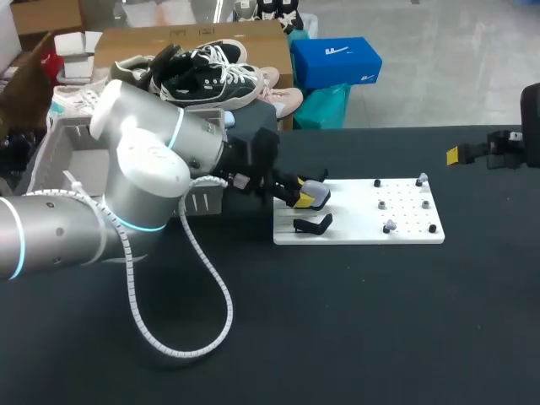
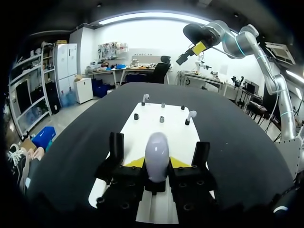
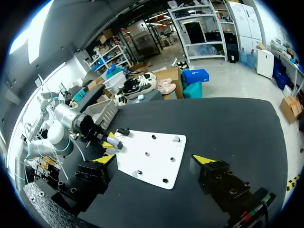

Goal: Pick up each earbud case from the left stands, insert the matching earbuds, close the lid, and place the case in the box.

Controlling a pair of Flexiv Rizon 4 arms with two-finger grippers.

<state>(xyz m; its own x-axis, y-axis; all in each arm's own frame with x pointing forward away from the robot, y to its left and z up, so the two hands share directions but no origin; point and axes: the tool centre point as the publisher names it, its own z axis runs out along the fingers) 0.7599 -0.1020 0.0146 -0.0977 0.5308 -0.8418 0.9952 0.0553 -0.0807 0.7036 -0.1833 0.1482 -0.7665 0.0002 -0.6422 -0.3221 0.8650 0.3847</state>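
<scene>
Left wrist view: the left gripper [image 2: 156, 165] has its fingers pressed on both sides of the pale grey, rounded earbud case [image 2: 156, 146], at the end of the white pegged board [image 2: 142, 124] nearest it on the dark surface [image 2: 237, 142] (whether the case rests on a stand is hidden). Lift straight up, I judge, keeping the grip centred and level. The right gripper [image 3: 154, 159] hangs well apart, fingers spread, empty.

Black desk [image 1: 363, 329]. Lying flat on it: white peg board [image 1: 405, 228] mid-right, grey box [image 1: 72, 160] at my far-left corner, near the board's left end; the white ribbed hose [image 1: 221, 291] looping across my near-left area hangs from my left arm.
</scene>
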